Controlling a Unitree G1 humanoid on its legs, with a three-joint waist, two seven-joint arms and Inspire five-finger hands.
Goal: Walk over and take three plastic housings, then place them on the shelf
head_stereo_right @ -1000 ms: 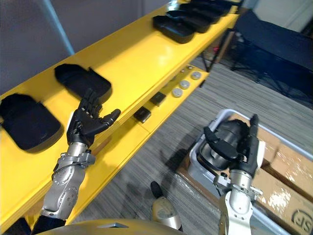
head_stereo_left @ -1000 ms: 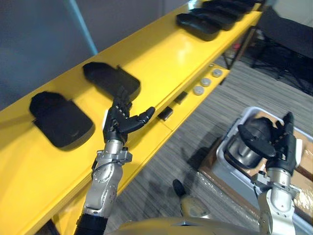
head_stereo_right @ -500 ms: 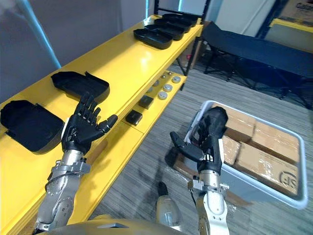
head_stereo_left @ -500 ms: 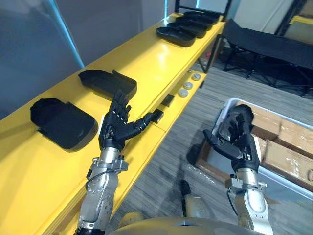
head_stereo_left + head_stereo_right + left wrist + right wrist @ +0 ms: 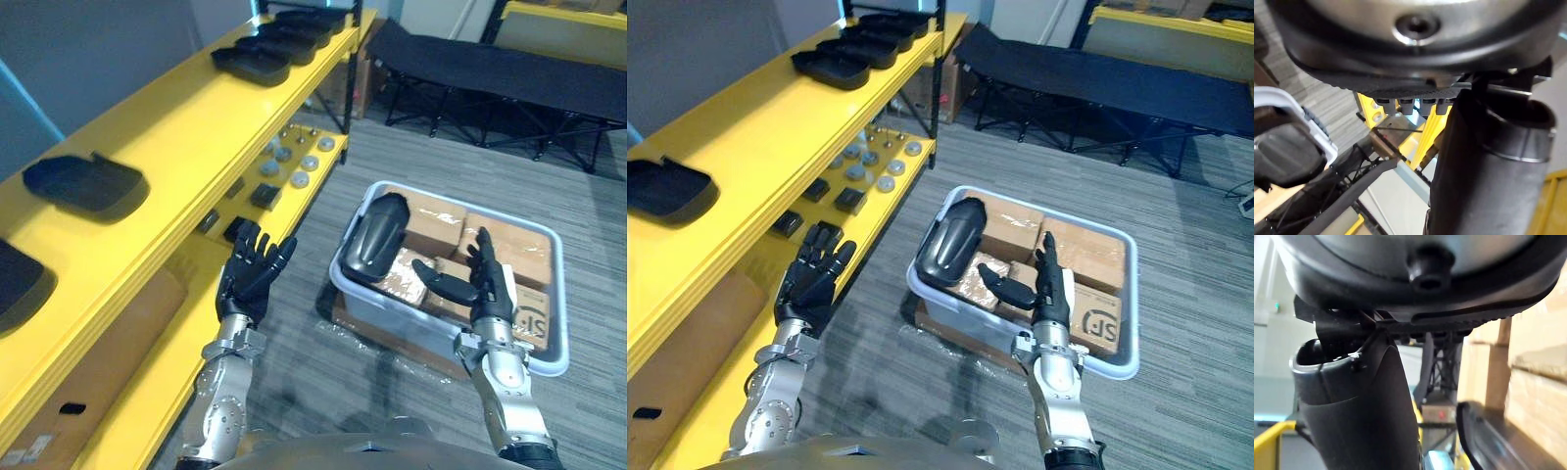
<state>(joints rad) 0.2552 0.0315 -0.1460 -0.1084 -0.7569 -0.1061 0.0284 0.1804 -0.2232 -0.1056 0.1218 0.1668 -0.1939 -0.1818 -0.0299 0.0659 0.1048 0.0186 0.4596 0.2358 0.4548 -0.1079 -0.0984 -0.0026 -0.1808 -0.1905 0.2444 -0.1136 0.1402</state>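
Note:
One black plastic housing (image 5: 375,238) leans upright in the left end of a white bin (image 5: 1134,304) on the floor. My right hand (image 5: 482,284) hovers open over the bin's middle, thumb stretched toward that housing without touching it. Open and holding nothing, my left hand (image 5: 253,279) sits above the floor beside the yellow shelf (image 5: 186,127). On the shelf top lie another housing (image 5: 83,184), the edge of one more (image 5: 12,279) nearer me, and a row of several (image 5: 265,49) at the far end. The left wrist view shows the binned housing (image 5: 1283,149).
Cardboard boxes (image 5: 509,245) fill the bin beside the housing. The shelf's lower level carries round silver discs (image 5: 294,162) and small black blocks (image 5: 263,196). A black folding cot (image 5: 490,69) stands at the back. Grey carpet lies between shelf and bin.
The camera has swung right, from the shelf toward the bin. My left hand has come off the shelf top to beside its edge. My right hand stays open over the bin.

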